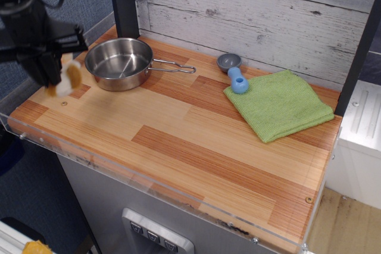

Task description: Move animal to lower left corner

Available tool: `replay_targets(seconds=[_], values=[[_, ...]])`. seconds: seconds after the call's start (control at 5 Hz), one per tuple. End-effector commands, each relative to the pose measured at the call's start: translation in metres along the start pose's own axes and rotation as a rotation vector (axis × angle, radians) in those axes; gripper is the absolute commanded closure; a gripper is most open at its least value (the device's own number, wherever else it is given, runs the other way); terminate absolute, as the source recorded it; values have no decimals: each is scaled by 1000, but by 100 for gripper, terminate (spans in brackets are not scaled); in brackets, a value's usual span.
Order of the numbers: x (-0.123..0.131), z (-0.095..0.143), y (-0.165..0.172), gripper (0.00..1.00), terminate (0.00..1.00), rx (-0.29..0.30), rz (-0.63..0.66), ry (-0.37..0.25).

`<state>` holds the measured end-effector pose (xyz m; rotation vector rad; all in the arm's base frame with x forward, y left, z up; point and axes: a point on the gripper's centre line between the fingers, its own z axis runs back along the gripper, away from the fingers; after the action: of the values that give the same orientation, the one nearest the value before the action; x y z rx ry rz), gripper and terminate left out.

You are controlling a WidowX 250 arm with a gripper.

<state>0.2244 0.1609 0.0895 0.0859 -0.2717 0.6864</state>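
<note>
My black gripper [52,72] hangs at the left side of the table, shut on the animal [66,79], a small cream and orange-brown plush toy. The toy is held in the air above the left edge of the striped wood tabletop. The lower left corner [27,120], with its small screw hole [63,103] and clear acrylic rim, lies just below and in front of the toy. The gripper body hides the upper part of the toy.
A steel pan [119,62] with its handle to the right stands just right of the gripper. A blue-and-grey scoop [233,71] and a folded green cloth [278,104] lie at the back right. A dark post [123,1] rises behind the pan.
</note>
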Motion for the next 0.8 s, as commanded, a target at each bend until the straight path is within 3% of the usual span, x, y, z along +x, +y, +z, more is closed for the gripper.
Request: replay_targets(seconds=[0.0,0.6], values=[[-3,-20,20,100,0,6,76,18],[0,-41,19,100,0,37,119,59]])
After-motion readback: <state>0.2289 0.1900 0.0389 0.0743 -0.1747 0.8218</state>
